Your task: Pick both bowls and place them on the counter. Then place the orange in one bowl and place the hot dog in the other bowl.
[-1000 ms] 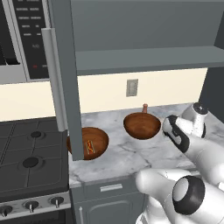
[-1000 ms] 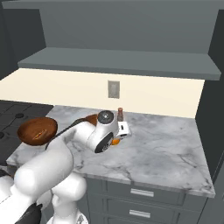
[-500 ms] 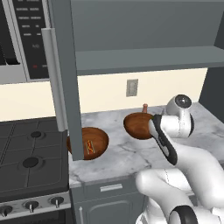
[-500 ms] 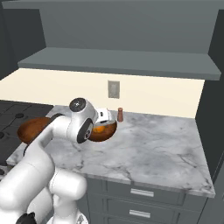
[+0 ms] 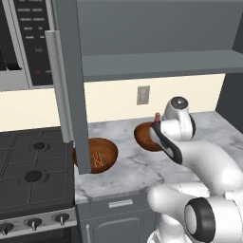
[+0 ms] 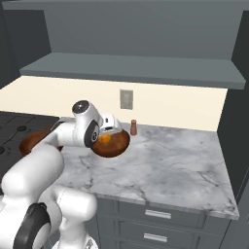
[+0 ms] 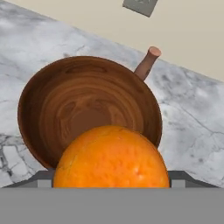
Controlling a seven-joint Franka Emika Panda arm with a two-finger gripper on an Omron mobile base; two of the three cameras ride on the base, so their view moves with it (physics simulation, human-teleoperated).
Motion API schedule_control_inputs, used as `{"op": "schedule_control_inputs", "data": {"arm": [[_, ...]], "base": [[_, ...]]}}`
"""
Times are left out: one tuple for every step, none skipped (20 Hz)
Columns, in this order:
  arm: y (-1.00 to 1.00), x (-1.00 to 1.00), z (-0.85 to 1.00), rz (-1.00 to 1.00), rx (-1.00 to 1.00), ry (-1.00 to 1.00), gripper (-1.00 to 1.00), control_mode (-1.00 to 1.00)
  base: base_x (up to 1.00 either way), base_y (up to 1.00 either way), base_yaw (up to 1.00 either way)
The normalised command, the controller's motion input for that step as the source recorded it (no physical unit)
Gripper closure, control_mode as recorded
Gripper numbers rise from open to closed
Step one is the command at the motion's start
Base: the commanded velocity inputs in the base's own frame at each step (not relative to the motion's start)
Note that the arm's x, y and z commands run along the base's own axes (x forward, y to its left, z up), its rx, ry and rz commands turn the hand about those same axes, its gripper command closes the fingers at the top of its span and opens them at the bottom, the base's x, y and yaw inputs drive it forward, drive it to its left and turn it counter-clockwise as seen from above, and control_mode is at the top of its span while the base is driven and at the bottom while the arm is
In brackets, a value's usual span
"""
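Two reddish-brown bowls stand on the marble counter (image 5: 142, 166). The left bowl (image 5: 105, 151) (image 6: 33, 141), beside the stovetop, has the hot dog (image 5: 97, 158) lying in it. The right bowl (image 5: 144, 137) (image 6: 115, 144) (image 7: 87, 103) has nothing inside. My gripper (image 6: 107, 135) (image 7: 111, 177) is shut on the orange (image 6: 104, 139) (image 7: 111, 157) and hovers over the near rim of the right bowl. In the hand view the orange sits between the fingers.
A small brown shaker (image 5: 157, 116) (image 6: 133, 127) (image 7: 148, 61) stands just behind the right bowl, under a wall outlet (image 6: 126, 98). An open grey cabinet door (image 5: 71, 85) hangs over the left bowl. The black stovetop (image 5: 28, 166) lies to the left. Bare marble (image 6: 185, 165) stretches right.
The arm has swung left from the right part of the counter, carrying the orange over to the right bowl. Both bowls and the hot dog stayed put.
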Motion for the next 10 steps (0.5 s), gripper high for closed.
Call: {"op": "schedule_control_inputs", "data": {"arm": [[0.00, 0.23, -0.19, -0.03, 0.00, 0.06, 1.00, -1.00], [0.00, 0.25, -0.20, -0.03, 0.00, 0.05, 1.00, -1.00], [0.00, 0.25, -0.26, -0.02, 0.00, 0.04, 1.00, -1.00], [0.00, 0.22, -0.29, -0.01, 0.00, 0.05, 1.00, -1.00], [0.00, 0.19, -0.36, -0.01, 0.00, 0.05, 1.00, -1.00], [0.00, 0.22, -0.36, -0.02, 0.00, 0.07, 1.00, -1.00], [0.00, 0.19, -0.40, -0.02, 0.00, 0.05, 1.00, -1.00], [0.00, 0.18, -0.41, -0.01, 0.00, 0.05, 1.00, -1.00], [0.00, 0.16, -0.41, -0.01, 0.00, 0.05, 1.00, -1.00], [0.00, 0.13, -0.42, -0.01, 0.00, 0.05, 1.00, -1.00]], "base": [[0.00, 0.00, 0.00], [0.00, 0.00, 0.00], [0.00, 0.00, 0.00], [0.00, 0.00, 0.00], [0.00, 0.00, 0.00], [0.00, 0.00, 0.00], [0.00, 0.00, 0.00], [0.00, 0.00, 0.00], [0.00, 0.00, 0.00], [0.00, 0.00, 0.00]]}}
